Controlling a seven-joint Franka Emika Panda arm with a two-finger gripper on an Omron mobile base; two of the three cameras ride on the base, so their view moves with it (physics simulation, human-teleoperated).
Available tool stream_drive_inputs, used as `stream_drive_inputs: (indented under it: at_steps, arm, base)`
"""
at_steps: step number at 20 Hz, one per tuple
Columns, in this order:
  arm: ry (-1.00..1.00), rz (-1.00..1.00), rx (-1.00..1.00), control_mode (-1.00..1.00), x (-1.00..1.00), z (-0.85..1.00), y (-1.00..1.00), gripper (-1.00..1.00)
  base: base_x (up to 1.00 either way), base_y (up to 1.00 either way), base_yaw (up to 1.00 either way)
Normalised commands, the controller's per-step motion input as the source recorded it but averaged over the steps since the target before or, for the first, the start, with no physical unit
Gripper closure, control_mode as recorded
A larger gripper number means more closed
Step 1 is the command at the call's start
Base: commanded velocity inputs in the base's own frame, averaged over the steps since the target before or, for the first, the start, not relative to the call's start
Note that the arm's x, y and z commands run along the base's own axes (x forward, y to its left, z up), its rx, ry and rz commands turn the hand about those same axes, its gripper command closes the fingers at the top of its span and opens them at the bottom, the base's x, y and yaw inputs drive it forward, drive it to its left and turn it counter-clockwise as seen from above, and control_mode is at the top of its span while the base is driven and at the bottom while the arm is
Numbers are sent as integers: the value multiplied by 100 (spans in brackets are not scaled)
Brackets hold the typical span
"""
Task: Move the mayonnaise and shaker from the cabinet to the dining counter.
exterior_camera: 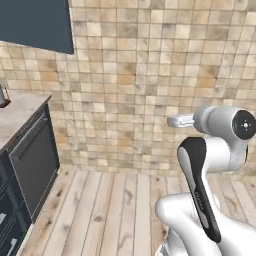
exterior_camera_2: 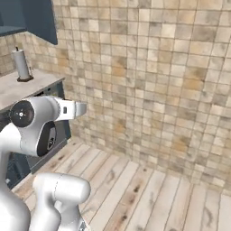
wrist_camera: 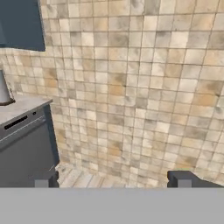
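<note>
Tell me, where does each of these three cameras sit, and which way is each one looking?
Left base view: behind the arm on its left, facing the tan tiled wall and pale wooden plank floor; the white arm rises at lower right.
Right base view: behind on the right, same wall; the arm rises at lower left.
Hand view: on the hand, looking along the open gripper at that wall; two dark fingertips show.
Shared: both base views catch the dark blue-grey wall cabinet and marble-look counter.

A dark blue-grey wall cabinet (exterior_camera_2: 34,18) hangs at eleven o'clock above a marble-look counter (exterior_camera_2: 22,88) bearing an upright grey cylinder on a dark base (exterior_camera_2: 21,65); tan wall tiles (exterior_camera_2: 149,76) fill the rest.
</note>
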Motion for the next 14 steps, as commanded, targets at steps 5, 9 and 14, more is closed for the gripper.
stream_drive_inputs:
  at_steps: [5, 9, 14]
  arm:
    - [0, 0, 0, 100, 0, 0, 0, -100]
    - [0, 0, 0, 100, 0, 0, 0, -100]
    - [0, 0, 0, 100, 0, 0, 0, -100]
  base:
    - [-9, 40, 91]
    - [54, 18, 72]
    - [81, 12, 63]
